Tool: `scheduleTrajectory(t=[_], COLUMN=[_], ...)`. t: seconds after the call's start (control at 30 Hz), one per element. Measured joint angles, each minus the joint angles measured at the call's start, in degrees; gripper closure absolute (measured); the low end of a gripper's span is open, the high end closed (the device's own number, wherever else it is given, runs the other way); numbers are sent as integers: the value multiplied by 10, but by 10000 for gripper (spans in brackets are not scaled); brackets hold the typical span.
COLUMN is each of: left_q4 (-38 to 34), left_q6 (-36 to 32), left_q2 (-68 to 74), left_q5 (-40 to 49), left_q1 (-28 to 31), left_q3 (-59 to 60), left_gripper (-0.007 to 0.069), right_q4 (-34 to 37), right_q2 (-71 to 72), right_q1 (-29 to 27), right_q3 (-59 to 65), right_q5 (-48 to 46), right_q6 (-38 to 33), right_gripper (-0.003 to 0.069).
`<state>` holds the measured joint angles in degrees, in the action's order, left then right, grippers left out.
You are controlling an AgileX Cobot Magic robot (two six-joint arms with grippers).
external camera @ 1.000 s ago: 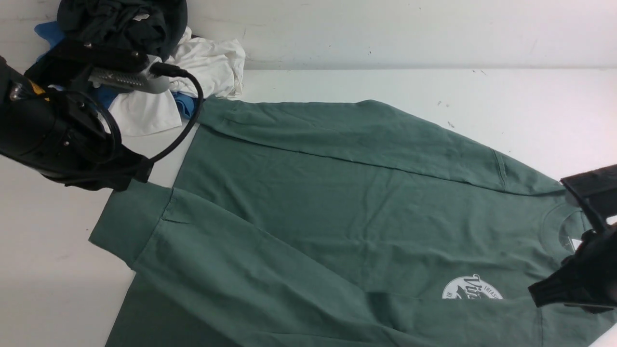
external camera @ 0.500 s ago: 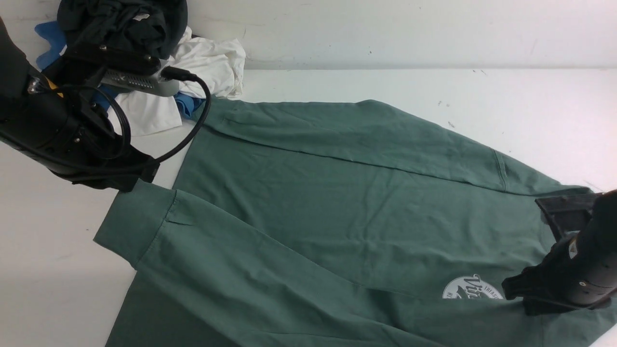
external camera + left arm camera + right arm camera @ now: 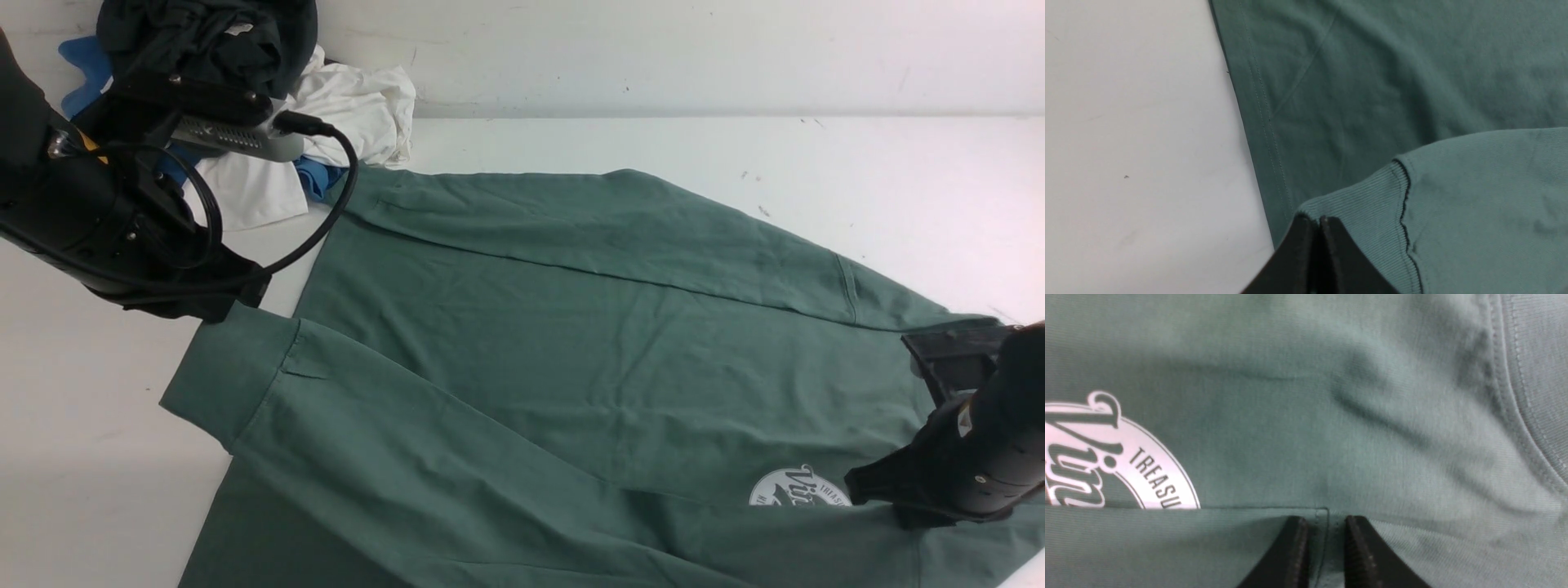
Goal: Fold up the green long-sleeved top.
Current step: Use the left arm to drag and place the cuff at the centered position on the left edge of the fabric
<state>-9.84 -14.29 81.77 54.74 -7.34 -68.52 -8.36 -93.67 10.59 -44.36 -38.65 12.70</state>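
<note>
Spread front-up on the white bench (image 3: 735, 155), green long-sleeved top (image 3: 571, 343), neck toward the robot's right and hem toward its left, filling most of the front view. Both sleeves folded in over the body: far sleeve (image 3: 612, 229) along the far edge, near sleeve (image 3: 408, 441) running diagonally across the near side and covering the lower part of the white round logo (image 3: 798, 488).

At the ribbed cuff (image 3: 1355, 228) of the near sleeve, left gripper (image 3: 1316, 222), jaws clenched together on the cuff's edge, cuff held up in the air above the stitched hem (image 3: 1257, 122).

Down on the chest, just beside the logo and near the crew collar (image 3: 1527, 416), right gripper (image 3: 1327, 522), jaws drawn almost together with a narrow strip of seamed cloth pinched between them.

In the far left corner of the bench, against the wall (image 3: 653, 49), a heap of other clothing: black garment (image 3: 212, 41) on top, white garment (image 3: 359, 106) beside it, blue garment (image 3: 314, 175) showing underneath, just beside the far sleeve's end.

Looping from the left arm's wrist, black cable (image 3: 326, 204).
</note>
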Motion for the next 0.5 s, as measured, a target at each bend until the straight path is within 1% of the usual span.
scheduleTrajectory(t=[0.07,0.1,0.27,0.4,0.5], left_q4=[0,0,-1,-16,-20], left_q6=[0,0,0,0,0], left_q2=[0,0,0,7,23], left_q5=[0,0,-10,-24,-25], left_q1=[0,0,0,0,-2], left_q3=[0,0,-1,-22,-46], left_gripper=[631,631,631,631,631], right_q4=[-4,-8,-26,-40,-48], right_q2=[0,0,17,76,110], right_q1=[0,0,0,0,0], right_q3=[0,0,-1,-1,-1], right_q5=[-1,-2,-32,-75,-89], right_q6=[0,0,1,1,2], right_gripper=[639,655,663,664,664])
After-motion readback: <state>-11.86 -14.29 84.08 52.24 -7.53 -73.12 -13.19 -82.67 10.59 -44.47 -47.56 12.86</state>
